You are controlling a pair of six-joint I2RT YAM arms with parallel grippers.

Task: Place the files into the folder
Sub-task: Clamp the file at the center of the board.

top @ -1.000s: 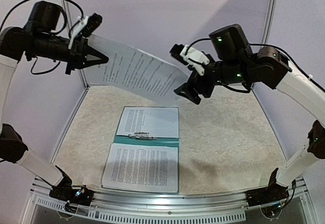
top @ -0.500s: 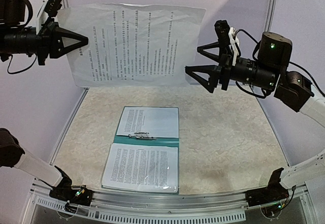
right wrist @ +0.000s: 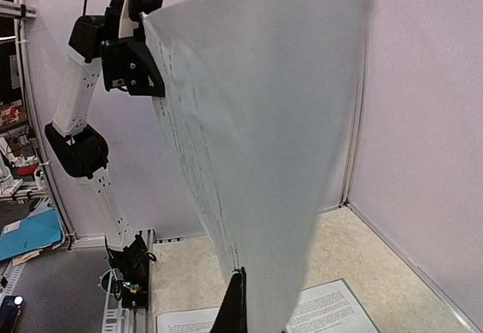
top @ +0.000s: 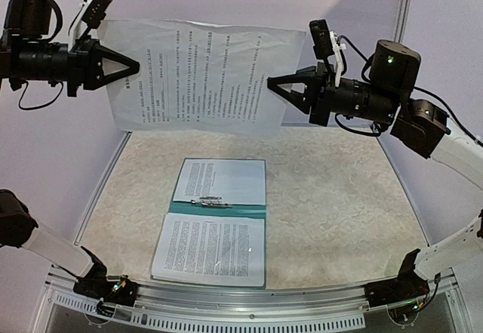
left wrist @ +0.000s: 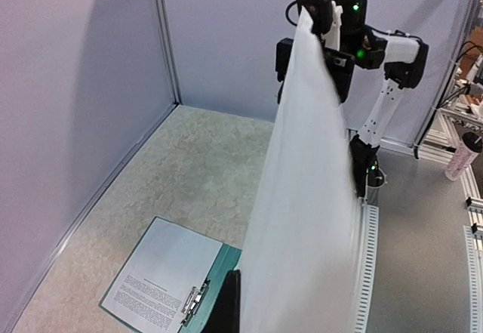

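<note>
**Item 1. Held sheet** [top: 200,76]. One of the files: a white page of dense black print. It hangs in the air well above the table, pulled fairly flat between the two arms, with the printed face turned toward the arm bases. Its long axis runs left to right across the workspace. The lower right corner droops a little.

**Item 2. Left end effector** [top: 132,66]. Closed on the held sheet's left edge, fingers pointing inward toward the right arm.

**Item 3. Right end effector** [top: 273,85]. Closed on the held sheet near its right edge, fingers pointing inward toward the left arm. In the right wrist view the paper rises straight out from between its fingers.

**Item 4. Folder** [top: 219,209]. Teal, lying open and flat on the table, below the held sheet and nearer the arm bases. Its spine runs left to right, parallel to the sheet's long axis. A silver clip [top: 211,202] lies at the spine.

**Item 5. Filed sheets** [top: 213,246]. Printed pages lie on both open halves of the folder.

**Item 6. Table** [top: 339,212]. Pale mottled surface carrying the folder.

**Note on placement.** The folder lies downward and toward the near edge from both end effectors, about midway between them, so neither arm is clearly nearer. In my judgement the sheet must come down level, with both arms lowering together.
</note>
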